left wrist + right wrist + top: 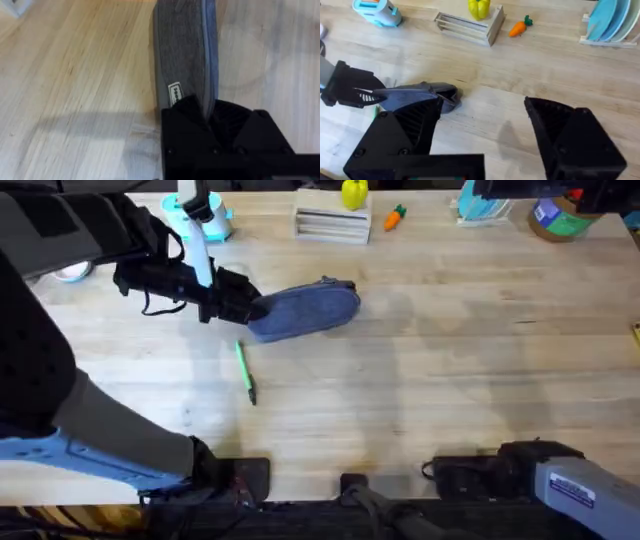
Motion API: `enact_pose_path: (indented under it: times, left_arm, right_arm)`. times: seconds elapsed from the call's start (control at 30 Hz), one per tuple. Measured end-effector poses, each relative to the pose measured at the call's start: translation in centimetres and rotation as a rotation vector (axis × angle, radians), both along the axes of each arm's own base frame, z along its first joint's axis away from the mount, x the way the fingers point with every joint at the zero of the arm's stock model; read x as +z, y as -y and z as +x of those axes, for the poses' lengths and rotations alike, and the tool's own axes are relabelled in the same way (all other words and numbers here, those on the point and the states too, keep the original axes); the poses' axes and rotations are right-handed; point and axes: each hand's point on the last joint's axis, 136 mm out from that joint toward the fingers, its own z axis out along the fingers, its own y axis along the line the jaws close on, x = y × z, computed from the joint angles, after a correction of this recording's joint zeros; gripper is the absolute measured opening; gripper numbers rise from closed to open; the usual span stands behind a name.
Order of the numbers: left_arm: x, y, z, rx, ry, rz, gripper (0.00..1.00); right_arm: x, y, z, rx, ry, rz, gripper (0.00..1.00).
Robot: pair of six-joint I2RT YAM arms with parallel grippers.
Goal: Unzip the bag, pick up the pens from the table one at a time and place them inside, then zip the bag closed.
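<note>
Butcher-block table [450, 380], L arm on the bag, R arm parked w/ jaws apart.

L gripper [240, 300] is clamped on the near end of the grey-blue bag [305, 310]; in the L wrist view the bag's [182, 55] edge sits pinched betw. its fingers [185, 120], pouch stretching away from them. Green pen [245, 372] lies on the wood just beside that gripper, apart from the pouch. R gripper [485, 135] w/ fingers spread wide, holding nothing, well apart from the bag [417, 95].

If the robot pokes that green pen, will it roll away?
Probably a little. The green pen looks thin, round and straight, lying flat and free on the smooth wooden table, so a sideways nudge could roll it. It seems light, too. A push along its length would more likely slide it.
</note>
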Motion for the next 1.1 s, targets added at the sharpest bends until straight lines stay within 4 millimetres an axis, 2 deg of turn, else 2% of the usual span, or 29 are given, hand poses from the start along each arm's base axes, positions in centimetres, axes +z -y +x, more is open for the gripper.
enact_pose_path:
  times: [0.07,0.23,0.37,0.47,0.5,0.63,0.73,0.77,0.87,1.1]
  left_arm:
    - [0.0,0.0,0.0,-0.001,0.001,0.002,0.052]
    - [0.0,0.0,0.0,-0.002,0.001,0.002,0.046]
    - [0.0,0.0,0.0,-0.001,0.001,0.002,0.040]
    - [0.0,0.0,0.0,-0.001,0.001,0.001,0.040]
    - [0.0,0.0,0.0,-0.001,0.002,0.002,0.040]
    - [0.0,0.0,0.0,-0.001,0.002,0.001,0.041]
    - [0.0,0.0,0.0,-0.002,0.002,0.002,0.041]
    - [0.0,0.0,0.0,-0.002,0.002,0.002,0.041]
    - [0.0,0.0,0.0,-0.001,0.001,0.002,0.041]
    - [0.0,0.0,0.0,-0.002,0.002,0.002,0.042]
  right_arm:
    - [0.0,0.0,0.0,-0.001,-0.001,0.001,0.996]
    - [-0.2,0.0,-0.1,-0.022,-0.022,0.029,0.996]
    - [-0.9,-0.8,0.7,-0.053,-0.088,0.136,0.995]
    - [-1.8,-3.2,2.3,0.017,-0.136,0.224,0.996]
    - [-3.6,-6.5,3.8,0.116,-0.200,0.286,0.996]
    - [-6.1,-11.6,5.4,0.242,-0.253,0.325,0.996]
    - [-7.4,-15.2,5.8,0.327,-0.267,0.336,0.996]
    - [-8.9,-18.2,5.7,0.393,-0.291,0.341,0.996]
    - [-10.7,-19.4,5.9,0.413,-0.331,0.340,0.997]
    - [-14.8,-19.7,6.6,0.410,-0.412,0.313,0.997]
